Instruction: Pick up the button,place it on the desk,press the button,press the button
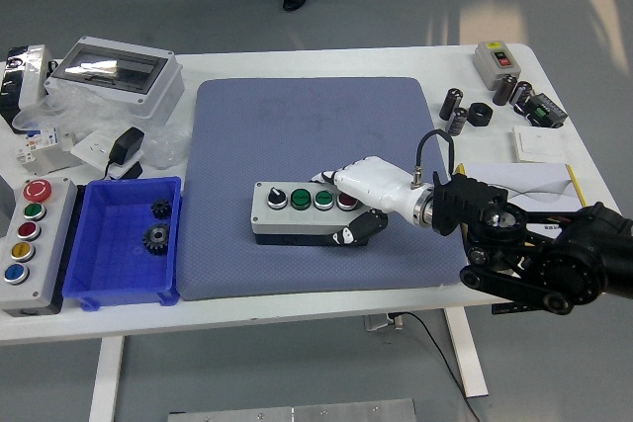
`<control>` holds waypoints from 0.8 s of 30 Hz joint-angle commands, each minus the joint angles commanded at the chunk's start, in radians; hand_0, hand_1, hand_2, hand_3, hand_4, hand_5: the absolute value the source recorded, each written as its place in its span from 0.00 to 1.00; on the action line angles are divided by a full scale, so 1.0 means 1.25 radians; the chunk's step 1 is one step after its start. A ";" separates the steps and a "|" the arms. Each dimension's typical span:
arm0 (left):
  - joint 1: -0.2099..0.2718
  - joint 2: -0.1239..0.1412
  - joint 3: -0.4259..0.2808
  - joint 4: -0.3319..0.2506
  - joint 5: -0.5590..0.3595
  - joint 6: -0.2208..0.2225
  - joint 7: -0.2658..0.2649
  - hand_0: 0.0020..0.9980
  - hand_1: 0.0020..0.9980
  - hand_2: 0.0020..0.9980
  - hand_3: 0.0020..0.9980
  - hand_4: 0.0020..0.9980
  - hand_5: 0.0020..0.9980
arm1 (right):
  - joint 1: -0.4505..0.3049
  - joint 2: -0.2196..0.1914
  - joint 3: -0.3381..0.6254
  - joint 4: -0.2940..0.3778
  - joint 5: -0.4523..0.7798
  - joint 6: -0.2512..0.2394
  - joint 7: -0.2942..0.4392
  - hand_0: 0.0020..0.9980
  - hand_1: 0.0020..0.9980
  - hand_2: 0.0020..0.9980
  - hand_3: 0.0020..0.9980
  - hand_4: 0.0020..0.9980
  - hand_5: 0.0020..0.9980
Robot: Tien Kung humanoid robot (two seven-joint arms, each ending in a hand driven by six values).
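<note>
A grey button box (293, 212) with a black selector, two green buttons and a red one lies on the blue mat (297, 116). My right hand (338, 207), white with a black wrist, comes in from the right and is shut on the box's right end. Its fingers (344, 178) lie over the top near the red button, and the thumb (356, 231) presses against the front side. The red button is partly hidden under the fingers. No left arm appears in the head view.
A blue bin (99, 289) holding gears sits at the left, beside a second grey box (25, 234) with coloured buttons. An enclosure with a clear lid (114, 71) stands at the back left. Black cylinders (455, 111), a small switch box (495, 59) and a paper pad (514, 180) lie at the right.
</note>
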 joint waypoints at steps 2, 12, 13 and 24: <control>0.000 0.000 0.000 0.000 0.000 0.000 0.000 0.62 0.57 0.55 0.59 0.49 0.24 | -0.001 -0.001 0.003 -0.001 0.007 0.008 0.001 0.71 0.68 0.70 0.70 0.34 0.00; 0.003 0.001 0.001 0.000 0.003 -0.003 0.002 0.62 0.57 0.55 0.58 0.49 0.24 | 0.000 -0.011 0.016 -0.005 0.036 0.034 0.003 0.77 0.75 0.76 0.79 0.42 0.00; 0.003 0.001 0.002 0.000 0.002 -0.003 0.002 0.62 0.57 0.55 0.58 0.49 0.24 | 0.001 -0.012 0.017 -0.005 0.038 0.034 0.004 0.77 0.75 0.76 0.79 0.42 0.00; 0.004 0.002 0.002 0.000 0.005 -0.005 0.003 0.62 0.56 0.55 0.58 0.49 0.23 | 0.005 -0.016 0.011 -0.004 0.046 0.030 0.006 0.83 0.82 0.86 0.92 0.50 0.00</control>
